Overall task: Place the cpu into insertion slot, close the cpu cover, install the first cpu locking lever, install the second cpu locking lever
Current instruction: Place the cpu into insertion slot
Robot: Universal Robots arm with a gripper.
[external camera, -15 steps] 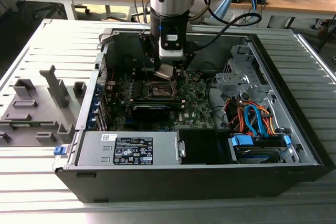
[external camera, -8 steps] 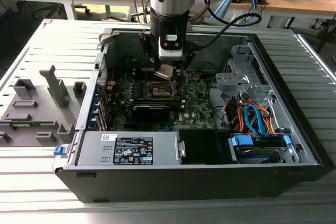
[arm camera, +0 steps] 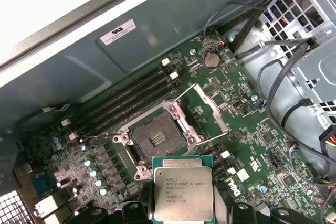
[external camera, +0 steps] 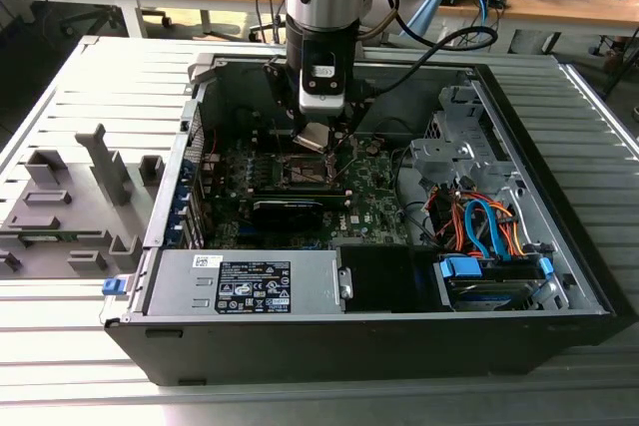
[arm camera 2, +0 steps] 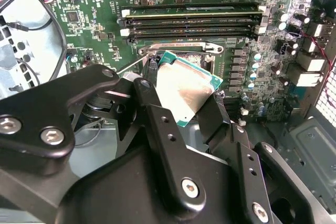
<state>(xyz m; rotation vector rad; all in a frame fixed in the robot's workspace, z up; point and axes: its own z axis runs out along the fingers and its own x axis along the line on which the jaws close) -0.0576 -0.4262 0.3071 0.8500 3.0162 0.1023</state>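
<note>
My gripper [external camera: 316, 143] hangs inside the open computer case, shut on the cpu [external camera: 314, 137]. The cpu [arm camera: 183, 192] is a square chip with a silver-grey top and a green edge, and it hovers tilted just above the motherboard. In the second wrist view a black finger [arm camera 2: 151, 109] presses on each side of the cpu [arm camera 2: 186, 88]. The insertion slot [arm camera: 157, 139] lies bare with its dark centre showing, a short way from the chip. The cpu cover [arm camera: 203, 109], a thin metal frame, stands swung open beside the slot. The chip partly hides the insertion slot [arm camera 2: 178, 47] in the second wrist view.
Long black memory slots [arm camera: 131, 95] run beside the socket. Cable bundles [arm camera: 294, 77] and a metal drive cage [external camera: 449, 152] sit at the exterior view's right. A power supply [external camera: 250, 281] fills the case front. Grey fixtures [external camera: 80, 197] stand on the slatted table outside the case.
</note>
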